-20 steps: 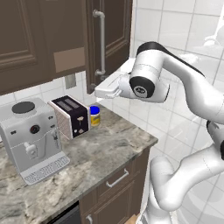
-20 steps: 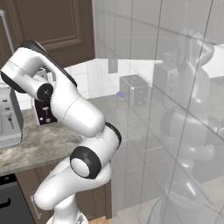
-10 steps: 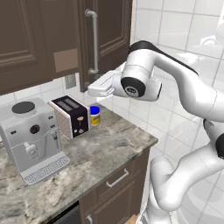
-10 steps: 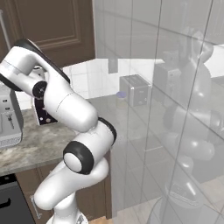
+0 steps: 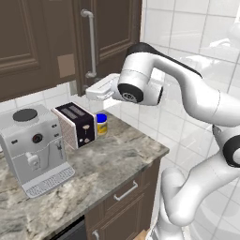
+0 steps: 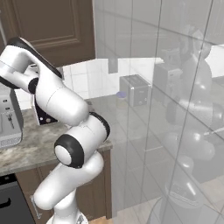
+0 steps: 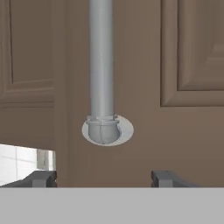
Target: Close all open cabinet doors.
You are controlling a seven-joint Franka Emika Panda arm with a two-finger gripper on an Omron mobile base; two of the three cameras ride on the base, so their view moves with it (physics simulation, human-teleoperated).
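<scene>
A tall dark brown cabinet door [image 5: 110, 33] with a long silver bar handle [image 5: 90, 44] hangs above the counter's right end, swung almost flush with its neighbour door [image 5: 28, 42]. My gripper [image 5: 89, 92] is at this door's lower edge, just below the handle's bottom mount. In the hand view the door [image 7: 183, 131] is very close, the handle [image 7: 101, 57] runs up the middle and its round mount [image 7: 107, 130] sits just above my gripper [image 7: 105, 179]. The fingertips [image 7: 41, 178] stand wide apart, open, with nothing between them. From the right base view the door [image 6: 57, 22] shows above my arm.
On the stone counter [image 5: 117, 159] stand a grey coffee machine [image 5: 33, 150], a black-and-white toaster [image 5: 75, 124] and a small blue-lidded jar [image 5: 101, 124]. Brown drawers [image 5: 124, 192] sit under the counter. A white tiled wall [image 5: 187, 56] closes the right side.
The handled cabinet door has swung left, closer to shut. My gripper has moved left with it, staying by the door's lower edge.
</scene>
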